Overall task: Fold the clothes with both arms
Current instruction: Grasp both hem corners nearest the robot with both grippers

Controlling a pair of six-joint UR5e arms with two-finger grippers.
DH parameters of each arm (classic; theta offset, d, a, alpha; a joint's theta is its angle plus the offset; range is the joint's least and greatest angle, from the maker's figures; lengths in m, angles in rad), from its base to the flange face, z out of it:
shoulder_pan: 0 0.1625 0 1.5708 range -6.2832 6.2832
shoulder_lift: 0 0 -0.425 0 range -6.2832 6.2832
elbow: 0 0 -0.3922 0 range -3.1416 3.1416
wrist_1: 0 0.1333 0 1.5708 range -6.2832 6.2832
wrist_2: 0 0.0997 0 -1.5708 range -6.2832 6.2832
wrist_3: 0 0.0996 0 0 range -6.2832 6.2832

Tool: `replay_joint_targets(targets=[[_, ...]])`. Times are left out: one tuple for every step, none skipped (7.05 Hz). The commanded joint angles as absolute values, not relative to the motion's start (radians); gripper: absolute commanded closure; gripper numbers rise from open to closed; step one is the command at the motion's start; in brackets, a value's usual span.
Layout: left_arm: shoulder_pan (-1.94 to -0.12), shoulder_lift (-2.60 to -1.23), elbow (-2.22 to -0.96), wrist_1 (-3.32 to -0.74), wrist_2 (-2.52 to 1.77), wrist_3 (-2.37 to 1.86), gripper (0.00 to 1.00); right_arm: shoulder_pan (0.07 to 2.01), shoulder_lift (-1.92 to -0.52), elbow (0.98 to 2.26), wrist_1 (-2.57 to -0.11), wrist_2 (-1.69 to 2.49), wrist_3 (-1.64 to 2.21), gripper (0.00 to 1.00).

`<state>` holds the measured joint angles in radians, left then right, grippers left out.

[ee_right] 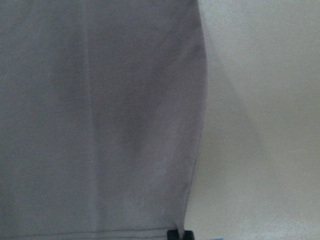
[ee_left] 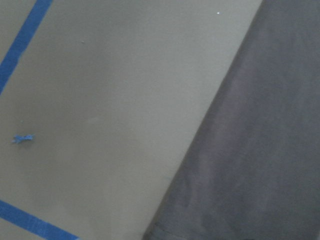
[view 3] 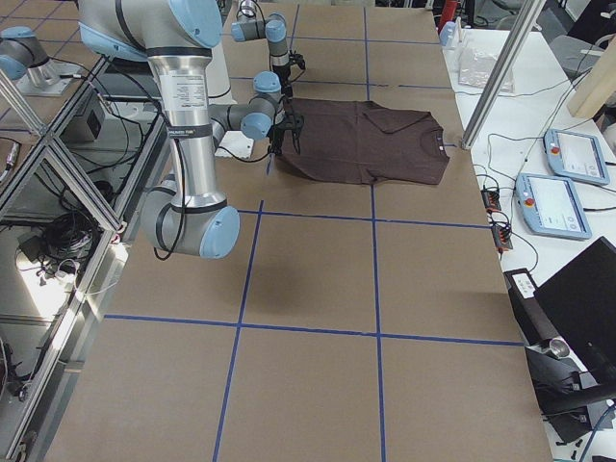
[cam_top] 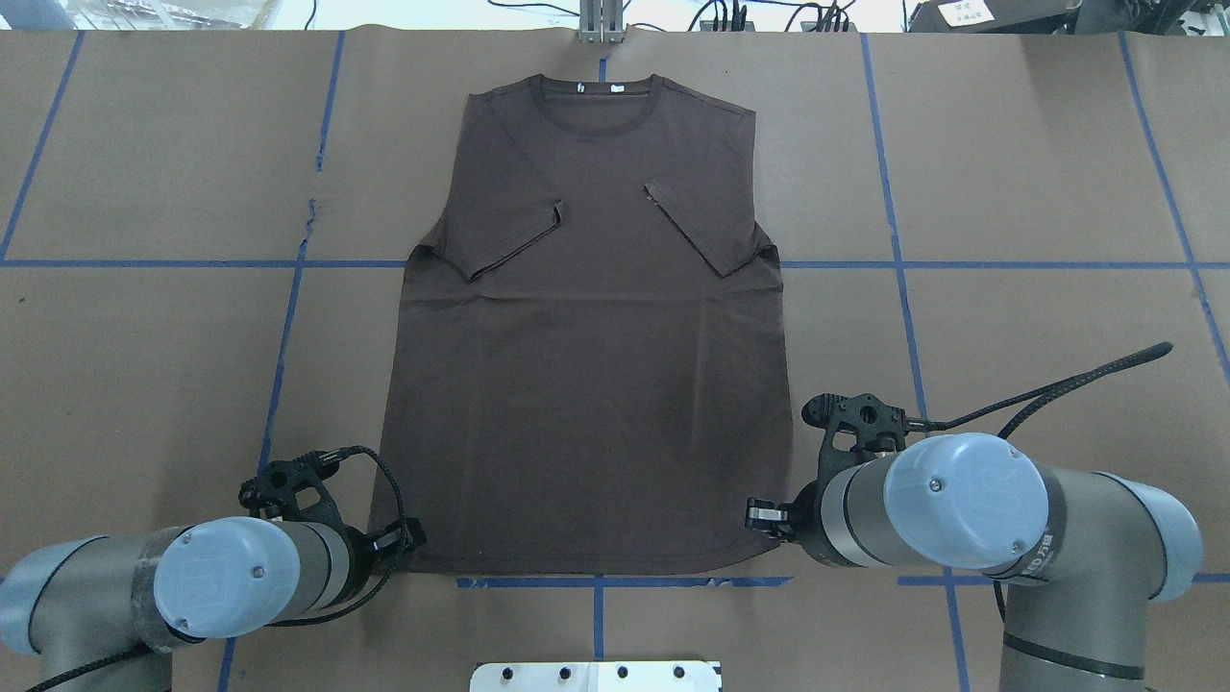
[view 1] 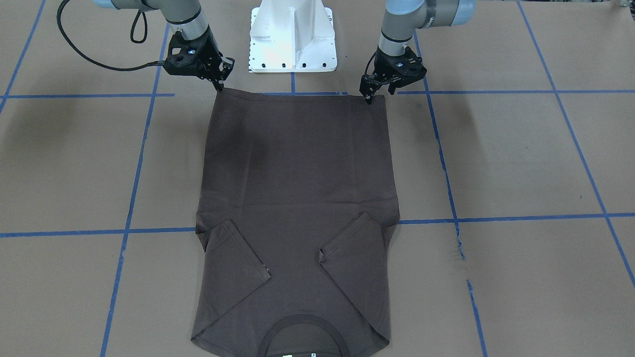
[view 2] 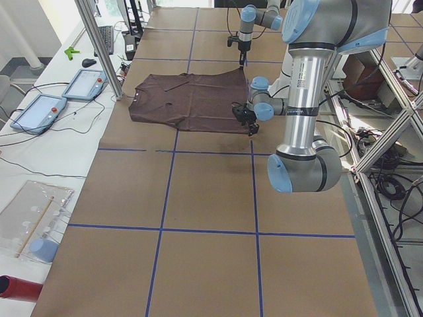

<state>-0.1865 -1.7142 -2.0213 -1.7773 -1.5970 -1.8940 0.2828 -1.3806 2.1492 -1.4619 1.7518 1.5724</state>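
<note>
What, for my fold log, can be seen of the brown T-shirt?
The dark brown T-shirt lies mostly flat on the paper-covered table, hem toward the robot, ribbed round collar at the far side with white tags inside. It looks like soft knit, mostly smooth with faint creases. Both short sleeves are folded in over the chest. The left gripper and right gripper have fingertips at the two hem corners; the right one pinches the cloth and holds its corner up, but whether the left one pinches it cannot be told.
</note>
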Motion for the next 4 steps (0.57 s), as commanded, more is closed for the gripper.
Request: replay_joint_targets(targets=[[-0.186, -1.713, -2.022, -1.769, -1.597, -1.894, 0.31, 0.290, -1.381, 2.149, -1.462, 1.753, 1.571, 1.00], [-0.186, -1.715, -2.022, -1.769, -1.597, -1.899, 0.47, 0.290, -1.381, 2.149, -1.462, 1.752, 1.571, 1.00], [-0.186, -1.717, -2.023, -1.769, -1.598, -1.899, 0.58, 0.290, -1.381, 2.149, -1.462, 1.753, 1.571, 1.00], [-0.186, -1.718, -2.031, -1.769, -1.598, -1.901, 0.84, 0.290, -1.381, 2.149, -1.462, 1.753, 1.571, 1.00]])
